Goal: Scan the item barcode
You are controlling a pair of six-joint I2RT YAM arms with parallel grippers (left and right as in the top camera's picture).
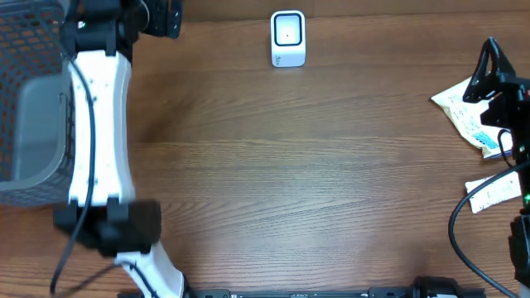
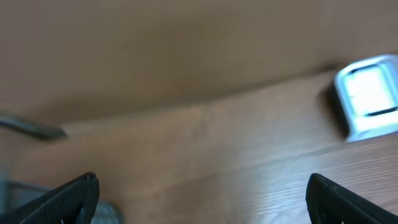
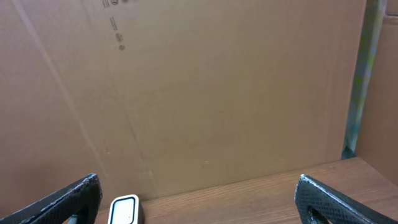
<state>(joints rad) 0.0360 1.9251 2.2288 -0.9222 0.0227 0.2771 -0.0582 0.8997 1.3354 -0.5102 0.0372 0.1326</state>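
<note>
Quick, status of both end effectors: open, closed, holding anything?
Left end effector: open, holding nothing.
Right end effector: open, holding nothing.

You see the white scanner (image 1: 287,38) standing upright, ahead and to the left of the right pincer (image 3: 198,190); a crumpled pale packet (image 1: 461,112) lies near that pincer.

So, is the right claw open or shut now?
Open. In the right wrist view, the right claw has its fingers far apart near the frame's two sides, with nothing held between them.
</note>
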